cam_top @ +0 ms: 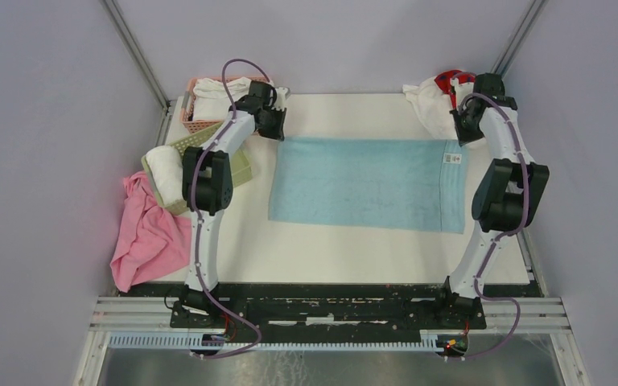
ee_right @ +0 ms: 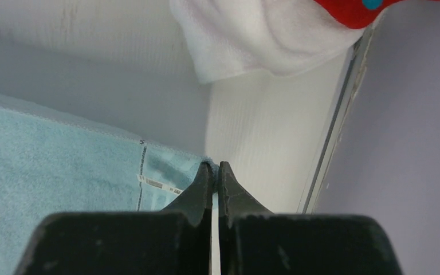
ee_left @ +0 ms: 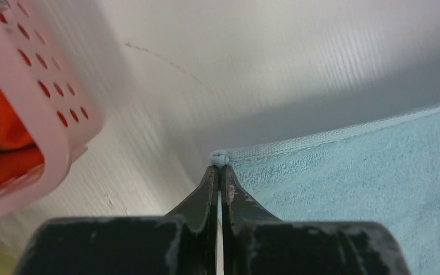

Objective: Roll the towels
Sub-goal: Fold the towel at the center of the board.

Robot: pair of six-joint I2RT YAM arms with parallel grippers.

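I count one light blue towel (cam_top: 368,183) flat at centre of the bench (cam_top: 330,251), left end effector (ee_left: 220,167) pinching its upper-left corner, right end effector (ee_right: 214,165) pinching its upper-right corner, several white towels (cam_top: 428,104), one red towel (cam_top: 449,79) upper right, one pink cloth (cam_top: 149,233) lower left

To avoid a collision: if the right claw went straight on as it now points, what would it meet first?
Probably the white towel, beyond a strip of bare table; depth is unclear. The right claw is shut on a corner of the light blue towel.
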